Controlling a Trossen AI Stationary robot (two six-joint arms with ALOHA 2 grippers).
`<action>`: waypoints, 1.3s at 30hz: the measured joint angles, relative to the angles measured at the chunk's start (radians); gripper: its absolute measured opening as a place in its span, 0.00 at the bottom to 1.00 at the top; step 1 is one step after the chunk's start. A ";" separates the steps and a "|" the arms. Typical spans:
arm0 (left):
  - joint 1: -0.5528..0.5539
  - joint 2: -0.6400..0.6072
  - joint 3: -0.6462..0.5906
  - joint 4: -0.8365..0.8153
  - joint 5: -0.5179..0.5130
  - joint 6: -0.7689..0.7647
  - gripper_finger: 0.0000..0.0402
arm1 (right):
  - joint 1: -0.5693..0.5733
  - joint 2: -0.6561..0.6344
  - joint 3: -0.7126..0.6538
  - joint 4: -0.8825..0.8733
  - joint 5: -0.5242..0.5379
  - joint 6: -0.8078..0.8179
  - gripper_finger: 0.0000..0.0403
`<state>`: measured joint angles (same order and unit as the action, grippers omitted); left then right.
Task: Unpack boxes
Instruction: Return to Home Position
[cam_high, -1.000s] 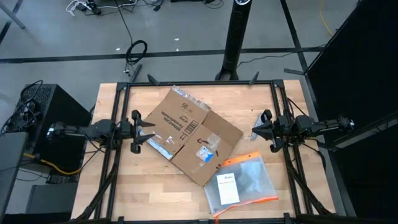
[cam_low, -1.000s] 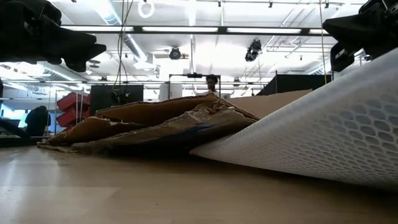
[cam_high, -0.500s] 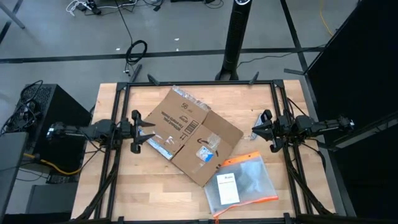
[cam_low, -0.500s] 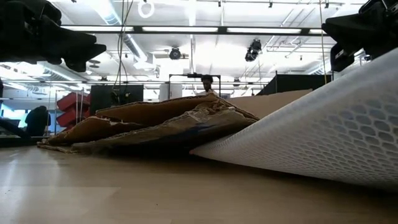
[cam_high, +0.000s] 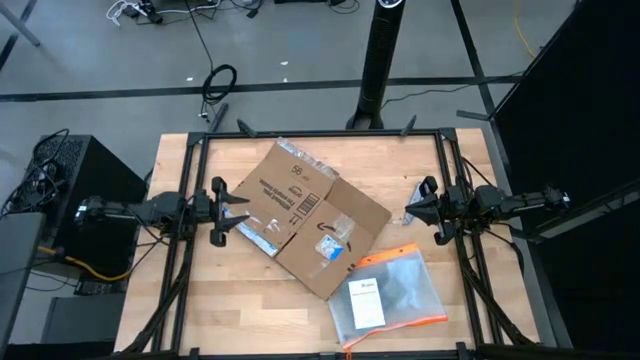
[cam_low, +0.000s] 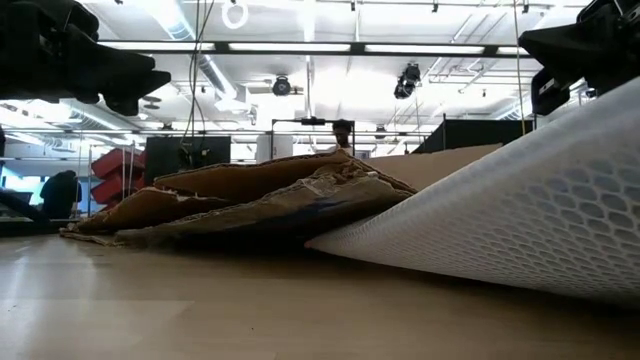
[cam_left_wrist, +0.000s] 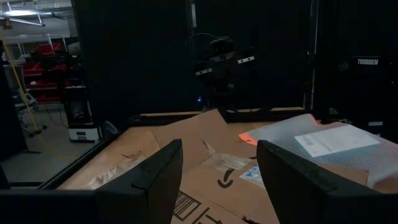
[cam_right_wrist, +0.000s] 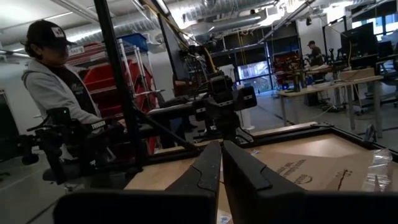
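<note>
The left gripper (cam_high: 243, 212) hangs empty with its fingers about half open, just off the left edge of the cardboard box (cam_high: 305, 215). The right gripper (cam_high: 410, 212), fingers pressed together on nothing, sits a little apart from the box's right corner. Each arm is drawn back to its own side of the box. The box lies opened out and flattened on the table (cam_high: 180, 300), printed face and tape upward. A clear pouch (cam_high: 390, 295) with an orange edge rests against the box's lower right side, something white inside it. The unpacking looks done. What is left, I judge, is only the arms settling at rest, and they seem nearly there.
</note>
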<state>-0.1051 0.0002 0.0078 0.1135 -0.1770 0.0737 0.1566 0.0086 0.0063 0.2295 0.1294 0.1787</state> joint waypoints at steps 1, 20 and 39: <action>0.000 0.000 0.000 0.000 0.000 0.000 0.49 | 0.000 0.000 0.000 0.000 0.000 0.000 0.02; 0.000 0.000 0.000 0.000 0.001 0.000 0.49 | 0.000 0.000 0.000 0.000 0.000 0.000 0.08; 0.000 0.000 0.000 0.000 0.001 0.000 0.49 | 0.000 0.000 0.000 0.000 0.000 0.000 0.05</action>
<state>-0.1051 0.0005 0.0078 0.1138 -0.1757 0.0734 0.1566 0.0085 0.0063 0.2295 0.1291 0.1787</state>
